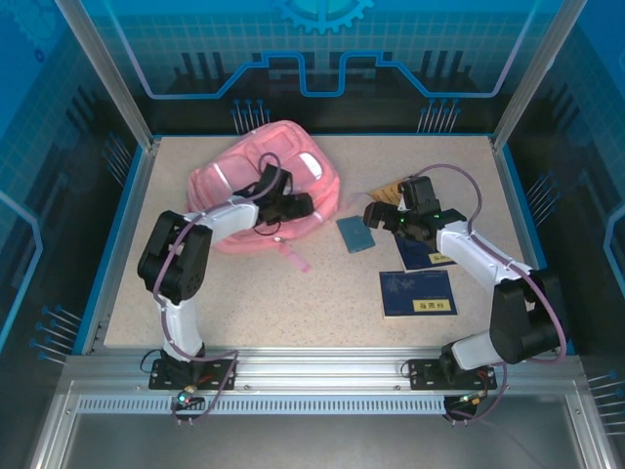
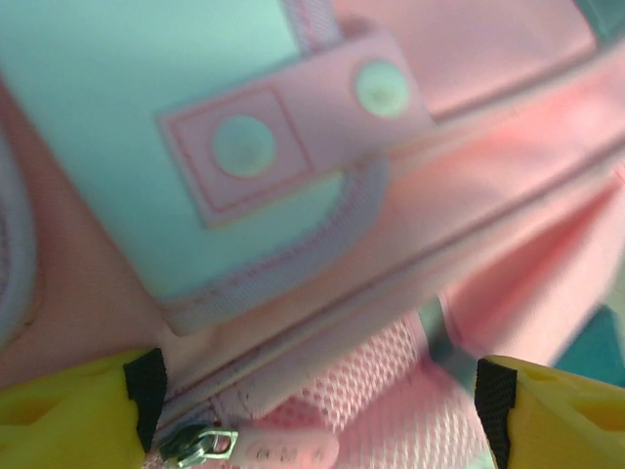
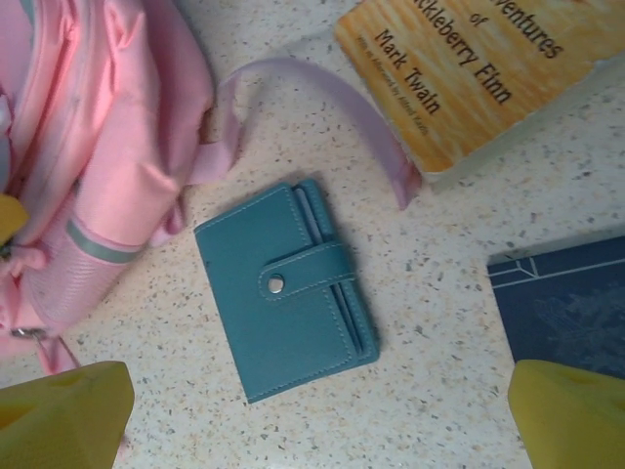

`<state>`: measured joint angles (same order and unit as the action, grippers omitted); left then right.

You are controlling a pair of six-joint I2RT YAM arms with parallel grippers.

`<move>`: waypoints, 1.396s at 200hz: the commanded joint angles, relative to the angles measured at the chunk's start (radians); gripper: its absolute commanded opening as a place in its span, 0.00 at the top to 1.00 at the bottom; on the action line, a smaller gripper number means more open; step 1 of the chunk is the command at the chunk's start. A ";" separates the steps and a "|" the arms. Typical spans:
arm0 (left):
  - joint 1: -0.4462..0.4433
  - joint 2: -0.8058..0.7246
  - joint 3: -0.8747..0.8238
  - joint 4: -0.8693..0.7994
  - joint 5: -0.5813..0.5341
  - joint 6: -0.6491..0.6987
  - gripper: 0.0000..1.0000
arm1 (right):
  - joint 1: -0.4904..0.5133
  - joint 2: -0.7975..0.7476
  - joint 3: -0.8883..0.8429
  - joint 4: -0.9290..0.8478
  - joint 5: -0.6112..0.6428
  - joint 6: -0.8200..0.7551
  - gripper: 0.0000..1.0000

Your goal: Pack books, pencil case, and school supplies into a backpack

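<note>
— Well, what lies closest to the arms?
— A blue book [image 1: 418, 292], flat on the table [image 1: 244, 293]. Past it, the right gripper [image 3: 317, 415] hangs wide open above a teal wallet [image 3: 288, 288]. Its wrist camera shows words on the tan book [image 3: 459, 78], too small to read from the top.
— And farther back?
— The left gripper [image 2: 317, 391], fingers spread and holding nothing, is right over the pink backpack [image 1: 244, 186], by its zipper [image 2: 200, 445].
</note>
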<state>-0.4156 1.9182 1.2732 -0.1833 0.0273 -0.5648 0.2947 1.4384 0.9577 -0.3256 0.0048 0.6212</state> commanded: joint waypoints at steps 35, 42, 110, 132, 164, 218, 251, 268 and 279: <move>-0.088 -0.094 0.113 -0.200 0.168 -0.025 0.14 | 0.029 -0.009 -0.009 -0.002 -0.090 0.031 0.05; -0.071 -0.125 0.111 -0.228 0.162 -0.001 0.13 | 0.046 0.005 -0.009 0.014 -0.117 0.043 0.06; 0.216 -0.216 -0.038 -0.367 0.090 0.174 0.14 | 0.197 0.290 0.122 0.166 -0.223 0.193 0.14; 0.224 -0.161 -0.051 -0.391 0.063 0.163 0.18 | 0.196 0.371 0.208 0.136 -0.174 0.195 0.17; 0.221 -0.181 -0.205 -0.303 0.122 0.070 0.24 | 0.176 0.503 0.351 0.108 -0.176 0.146 0.19; 0.134 -0.333 -0.333 -0.338 0.110 0.054 0.21 | 0.130 0.682 0.624 0.007 -0.285 0.063 0.23; 0.072 -0.435 -0.192 -0.504 -0.037 0.165 0.17 | 0.109 0.494 0.507 -0.012 -0.224 0.005 0.15; 0.008 -0.436 -0.120 -0.562 -0.118 0.221 0.15 | 0.091 0.376 0.399 -0.020 -0.176 -0.015 0.08; -0.039 -0.416 -0.080 -0.587 -0.171 0.243 0.14 | 0.078 0.305 0.319 -0.013 -0.148 -0.023 0.03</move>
<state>-0.3763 1.5108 1.1011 -0.6254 -0.0093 -0.4133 0.4049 1.9137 1.3960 -0.3054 -0.2020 0.6456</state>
